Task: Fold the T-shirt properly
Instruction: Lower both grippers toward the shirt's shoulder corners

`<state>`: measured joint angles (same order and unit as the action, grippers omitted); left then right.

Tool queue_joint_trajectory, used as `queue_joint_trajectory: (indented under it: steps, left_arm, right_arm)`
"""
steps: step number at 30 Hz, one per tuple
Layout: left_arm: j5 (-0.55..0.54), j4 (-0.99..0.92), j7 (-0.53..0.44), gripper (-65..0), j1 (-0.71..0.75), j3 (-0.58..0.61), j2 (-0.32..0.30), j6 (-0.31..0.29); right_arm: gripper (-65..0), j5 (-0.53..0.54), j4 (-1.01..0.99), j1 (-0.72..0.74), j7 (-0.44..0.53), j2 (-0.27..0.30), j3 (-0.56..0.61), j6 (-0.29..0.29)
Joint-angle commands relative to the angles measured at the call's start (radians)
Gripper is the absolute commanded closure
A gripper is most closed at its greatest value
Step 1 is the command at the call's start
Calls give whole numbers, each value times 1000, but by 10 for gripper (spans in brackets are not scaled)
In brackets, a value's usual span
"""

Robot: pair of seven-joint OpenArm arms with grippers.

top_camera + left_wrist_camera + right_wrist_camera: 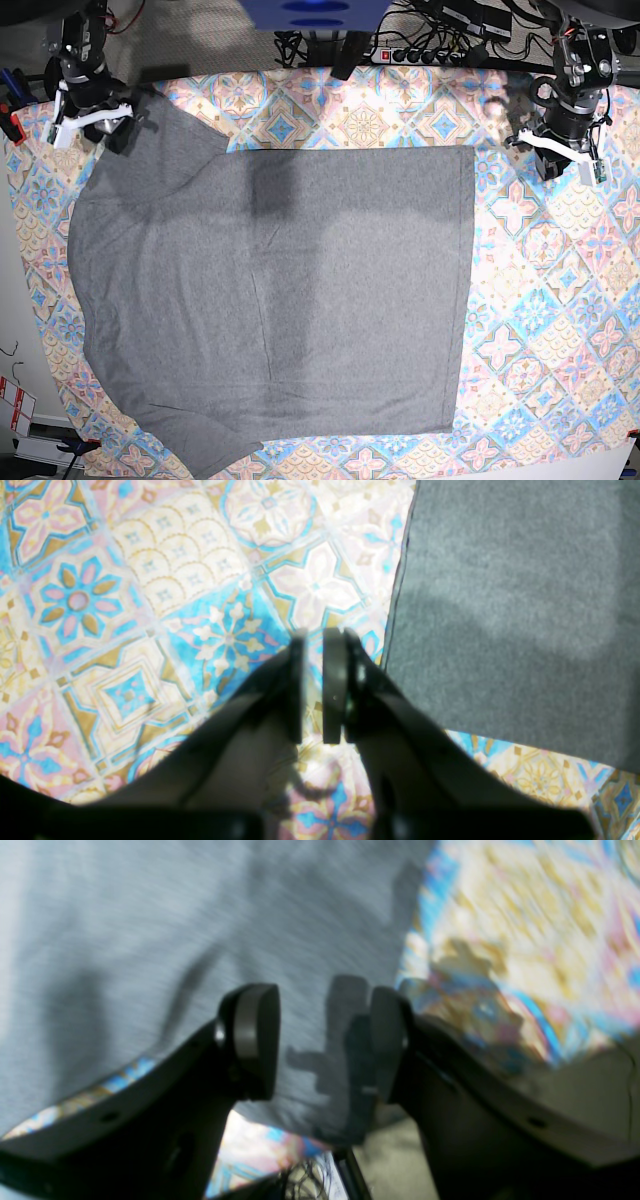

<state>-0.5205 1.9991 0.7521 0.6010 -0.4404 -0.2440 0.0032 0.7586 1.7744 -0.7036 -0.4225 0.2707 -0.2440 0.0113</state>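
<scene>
The T-shirt (pixel 270 300) lies spread flat across the middle of the worktop (pixel 560 330), which is covered by a colourful patterned tablecloth (pixel 540 380). In the base view its straight hem runs down the 3 o'clock side, one sleeve reaches toward 10 o'clock and the other toward 7 o'clock, where its tip is cut off by the bottom edge of the picture. The neckline sits on the 9 o'clock side and is hard to make out against the grey cloth.

The right gripper (pixel 320 1040) hangs above the sleeve at 10 o'clock. In its own wrist view, which is blurred, its fingers (pixel 252 1040) stand apart with nothing between them, and grey fabric with their shadow shows through the gap. The sleeve's edge and a strip of tablecloth show just beneath, and the lower part of that view is blocked by the gripper's dark body.

The left gripper (pixel 320 690) is well apart from the garment's body, at 2 o'clock in the base view, over bare tablecloth just beside the T-shirt's corner (pixel 515 605). Its fingers (pixel 334 685) are drawn almost together, with only a thin slit of cloth pattern showing between them and nothing clamped. That view is soft and the fingertips are blurred

A power strip (pixel 425 57) and cables lie beyond the far edge at 12 o'clock
</scene>
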Motion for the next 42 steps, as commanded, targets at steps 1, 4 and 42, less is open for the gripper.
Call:
queue_joint_trajectory:
  steps: [1,4,42]
  left_arm:
    - [0,16,-18,-62,6,-7,-8,-2]
    - [0,16,-18,-62,7,-7,-8,-2]
    - [-2,-4,63,-65,-34,-42,-41,-88]
  right_arm:
    - [-290,2,2,-4,20,9,4,-20]
    - [-290,3,-49,-3,23,6,13,-110]
    - [-285,77,-377,94,-62,-29,39,-373]
